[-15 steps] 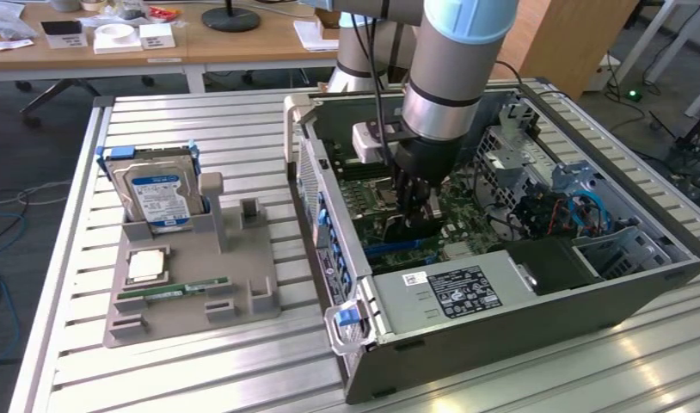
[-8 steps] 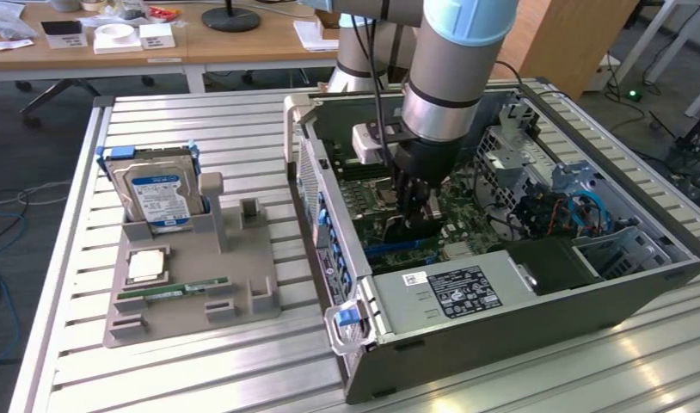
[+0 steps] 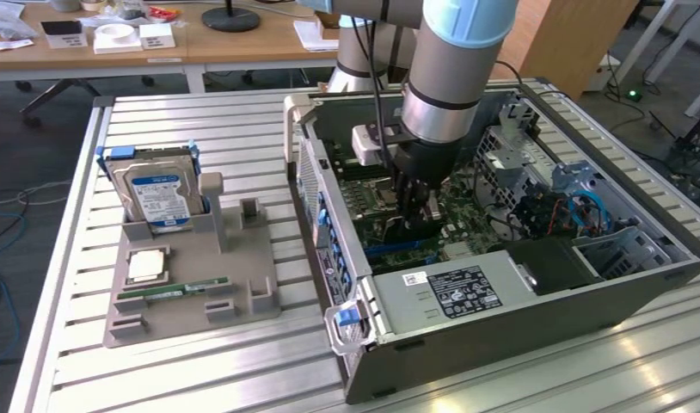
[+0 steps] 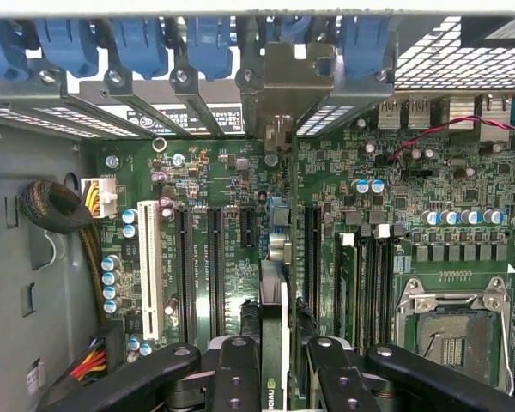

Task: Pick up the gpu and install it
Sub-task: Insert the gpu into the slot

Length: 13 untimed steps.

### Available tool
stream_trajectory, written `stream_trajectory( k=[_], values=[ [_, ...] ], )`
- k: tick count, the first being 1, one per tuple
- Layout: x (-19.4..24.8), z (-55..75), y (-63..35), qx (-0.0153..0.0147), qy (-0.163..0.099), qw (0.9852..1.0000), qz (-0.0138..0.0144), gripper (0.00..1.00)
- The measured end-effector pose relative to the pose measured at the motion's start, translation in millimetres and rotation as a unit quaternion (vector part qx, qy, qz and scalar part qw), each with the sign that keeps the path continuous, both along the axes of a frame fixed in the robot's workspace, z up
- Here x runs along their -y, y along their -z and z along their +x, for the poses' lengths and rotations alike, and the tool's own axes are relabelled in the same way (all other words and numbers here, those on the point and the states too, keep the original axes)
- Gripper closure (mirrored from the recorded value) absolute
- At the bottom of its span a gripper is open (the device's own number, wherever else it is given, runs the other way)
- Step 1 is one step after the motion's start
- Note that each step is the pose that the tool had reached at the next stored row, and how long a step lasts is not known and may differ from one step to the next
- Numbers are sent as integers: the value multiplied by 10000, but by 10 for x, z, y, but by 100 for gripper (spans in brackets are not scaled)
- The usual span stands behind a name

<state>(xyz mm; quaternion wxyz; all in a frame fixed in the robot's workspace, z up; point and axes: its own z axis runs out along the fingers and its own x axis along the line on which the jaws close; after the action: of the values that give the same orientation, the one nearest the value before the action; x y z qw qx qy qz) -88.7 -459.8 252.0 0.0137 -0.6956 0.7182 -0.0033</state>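
Note:
My gripper (image 3: 414,215) reaches down into the open computer case (image 3: 327,215), over the green motherboard (image 3: 367,202). In the wrist view the gpu (image 4: 273,296) stands edge-on between the two black fingers (image 4: 237,371), and the gripper (image 4: 275,378) is shut on it. The thin card runs along a long expansion slot of the motherboard (image 4: 215,257). Its silver bracket (image 4: 279,90) stands at the rear slot openings with blue latches (image 4: 210,43). I cannot tell whether the card's edge sits in the slot.
A grey holder (image 3: 189,284) at the exterior view's left carries a hard drive (image 3: 155,194), a processor (image 3: 147,265) and a memory stick (image 3: 172,291). Inside the case are the empty CPU socket (image 4: 451,330), a power supply (image 3: 465,288), a drive cage (image 3: 522,146) and cable bundles (image 4: 56,206).

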Motion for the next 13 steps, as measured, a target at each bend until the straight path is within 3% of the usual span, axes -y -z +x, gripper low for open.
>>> stream_trajectory(
  k=[9, 13],
  values=[
    [0, 0, 21, 1, 0, 10000, 1, 74],
    [0, 0, 20, 1, -8, 10000, 21, 74]
  ],
)
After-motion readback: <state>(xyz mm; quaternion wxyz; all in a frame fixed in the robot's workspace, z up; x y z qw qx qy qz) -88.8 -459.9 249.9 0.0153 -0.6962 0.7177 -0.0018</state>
